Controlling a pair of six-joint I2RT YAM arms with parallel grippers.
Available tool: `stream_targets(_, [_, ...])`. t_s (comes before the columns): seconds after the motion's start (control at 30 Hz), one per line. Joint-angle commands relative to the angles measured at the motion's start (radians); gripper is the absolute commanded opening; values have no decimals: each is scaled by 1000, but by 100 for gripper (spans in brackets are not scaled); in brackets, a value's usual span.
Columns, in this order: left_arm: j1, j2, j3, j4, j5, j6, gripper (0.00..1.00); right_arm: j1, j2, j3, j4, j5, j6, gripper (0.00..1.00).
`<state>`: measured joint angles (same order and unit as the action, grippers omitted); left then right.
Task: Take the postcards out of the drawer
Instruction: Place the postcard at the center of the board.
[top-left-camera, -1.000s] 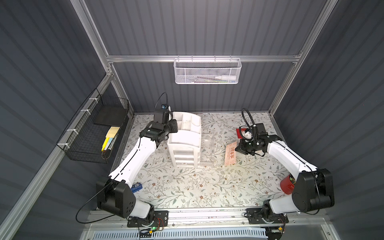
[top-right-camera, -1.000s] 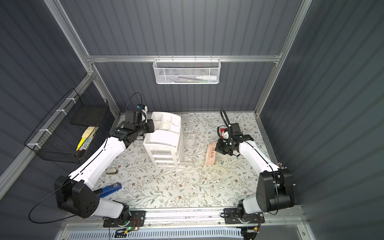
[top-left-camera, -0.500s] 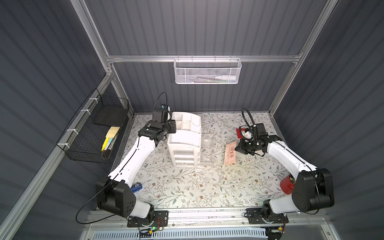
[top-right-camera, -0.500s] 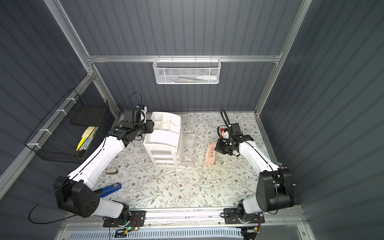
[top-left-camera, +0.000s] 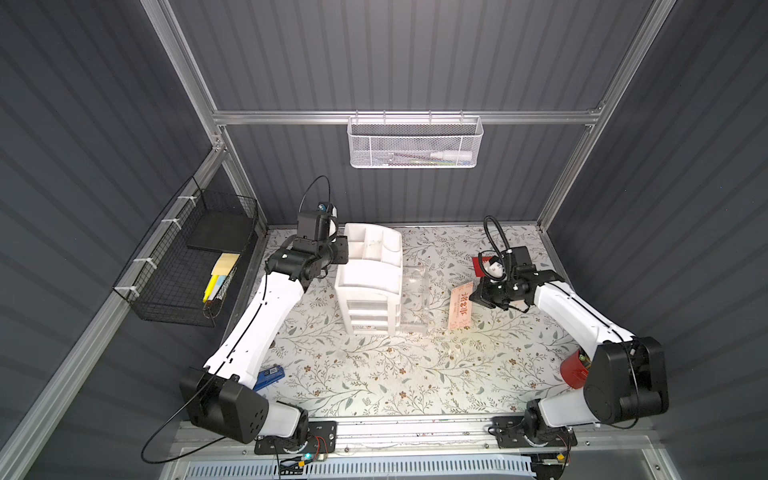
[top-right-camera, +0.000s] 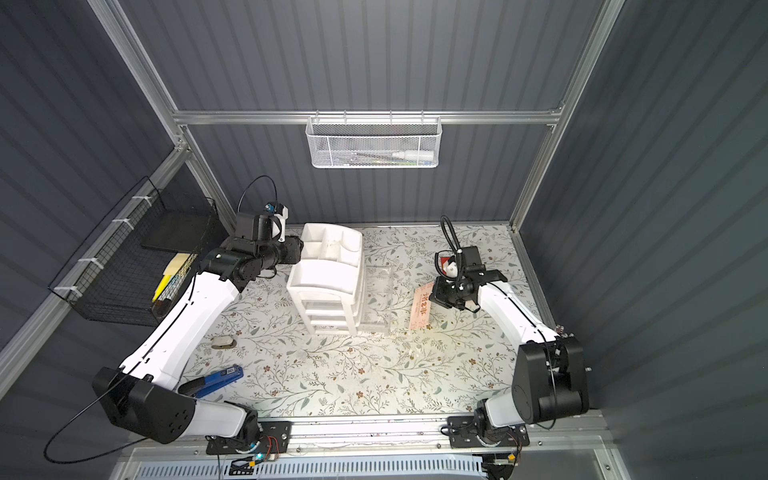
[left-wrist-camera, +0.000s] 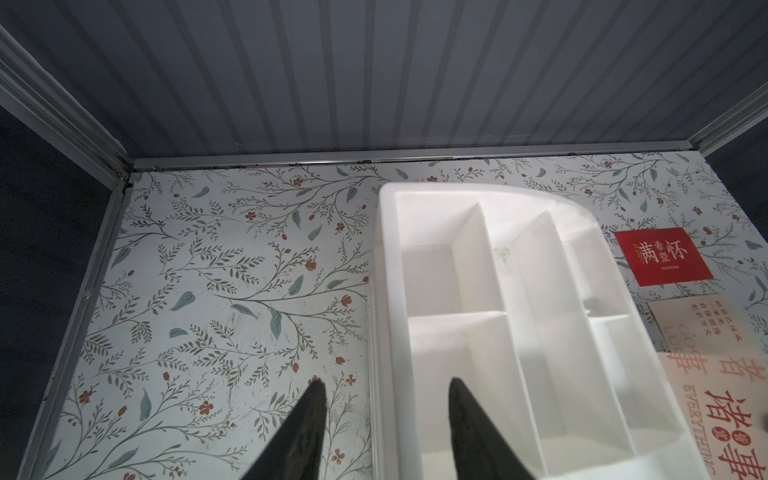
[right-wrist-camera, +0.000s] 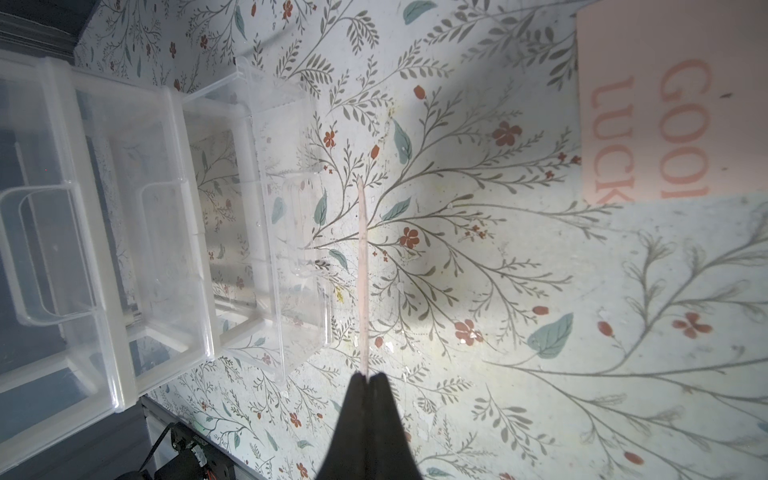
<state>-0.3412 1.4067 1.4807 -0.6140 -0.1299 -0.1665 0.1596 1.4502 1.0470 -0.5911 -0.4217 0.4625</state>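
The pale peach-pink rectangular postcard (top-left-camera: 460, 306) should be light, thin and bendy with a slick face. I judge one long edge the best place to hold it, pinched gently, since it may flop if swung. My right gripper (right-wrist-camera: 368, 376) is closed on that edge, with the card just beside the clear plastic drawer (right-wrist-camera: 257, 166), which looks empty. The bright red postcard (left-wrist-camera: 663, 257) and the second peach-pink "GOOD LUCK" postcard (right-wrist-camera: 665, 104) lie flat on the floral bench (right-wrist-camera: 498, 291). My left gripper (left-wrist-camera: 384, 384) is partly open astride the rim of the white plastic organiser (left-wrist-camera: 386, 291), clamping nothing.
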Motion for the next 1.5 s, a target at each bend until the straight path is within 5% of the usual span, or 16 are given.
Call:
stream_targets(0.0, [1, -29, 50, -33, 4, 23, 50, -5, 3, -11, 7, -12, -18, 0])
stream_targets(0.23, [1, -35, 120, -34, 72, 46, 51, -10, -3, 26, 2, -6, -31, 0])
stream_targets(0.6, [-4, 44, 268, 35, 506, 92, 47, -46, -46, 300, -125, -52, -170, 0])
stream_targets(0.87, [-81, 159, 368, -5, 678, 196, 49, -46, -114, 306, 18, -234, -281, 0])
stream_targets(1.07, [-216, 295, 553, -198, 751, 397, 52, -46, -158, 306, 91, -449, -343, 0])
stream_targets(1.47, [-225, 441, 791, -393, 885, 598, 56, -26, -198, 275, 113, -656, -384, 0])
